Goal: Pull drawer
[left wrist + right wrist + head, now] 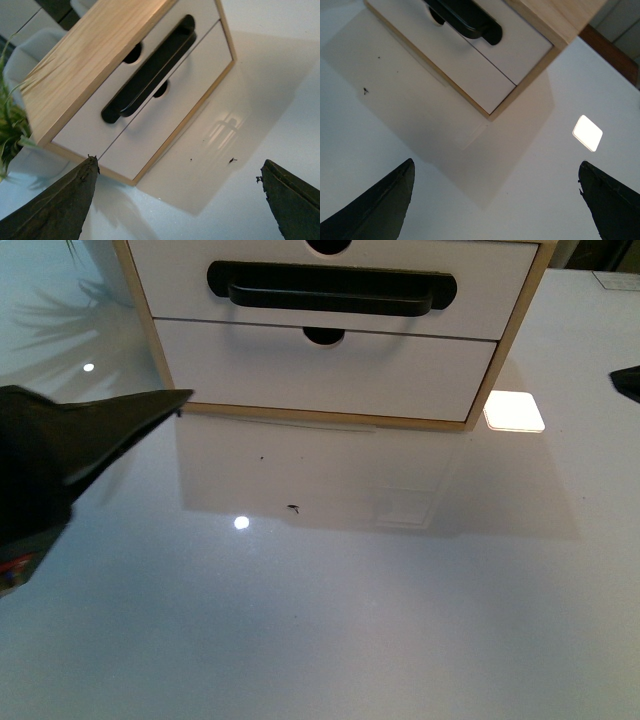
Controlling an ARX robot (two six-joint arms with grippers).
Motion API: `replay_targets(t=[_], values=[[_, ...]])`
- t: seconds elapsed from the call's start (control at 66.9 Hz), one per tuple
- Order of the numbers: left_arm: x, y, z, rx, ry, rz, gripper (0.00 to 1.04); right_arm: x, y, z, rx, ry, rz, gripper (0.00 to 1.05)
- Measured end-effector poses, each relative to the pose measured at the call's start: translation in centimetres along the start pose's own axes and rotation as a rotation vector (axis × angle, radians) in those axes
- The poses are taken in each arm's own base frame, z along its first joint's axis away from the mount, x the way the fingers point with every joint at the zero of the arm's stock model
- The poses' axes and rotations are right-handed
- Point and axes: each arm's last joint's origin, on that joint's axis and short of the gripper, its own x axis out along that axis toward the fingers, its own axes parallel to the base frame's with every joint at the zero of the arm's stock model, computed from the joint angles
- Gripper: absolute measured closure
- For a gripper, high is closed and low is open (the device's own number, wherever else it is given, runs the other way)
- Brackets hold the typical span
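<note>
Drawer (490, 290) seen at top centre of front view, white front faced toward camera, shut flush in light-wood cabinet (300, 416). Black bar handle (330, 287) laid level, long axis run left to right. Plain notched front (320, 370) set beneath. Left gripper (177, 167) spread wide, nothing held, clear of handle. Right gripper (496, 165) likewise spread, nothing held, over white table (350, 620).

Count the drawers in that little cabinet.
2. The upper drawer carries the black bar handle; the plain lower drawer sits directly beneath it. The left wrist view shows the cabinet's wooden top right above the upper one, so none are hidden.
</note>
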Motion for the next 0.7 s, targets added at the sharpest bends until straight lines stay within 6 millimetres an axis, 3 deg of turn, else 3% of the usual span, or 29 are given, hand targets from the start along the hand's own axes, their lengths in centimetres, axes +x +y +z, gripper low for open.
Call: replay_targets(t=[0.254,0.553,0.703], values=[[5.2,1.2,2.1,0.153,0.022,-0.096,0.07,4.1,-1.0,2.4,-0.114,0.02,0.1,0.09],[9.9,2.5,1.7,0.294,0.126,-0.232,0.07,7.9,-1.0,4.7,-0.224,0.003,0.223,0.09],[11.3,3.6,1.7,0.359,0.151,-0.249,0.07,9.3,-1.2,5.6,-0.254,0.008,0.268,0.09]])
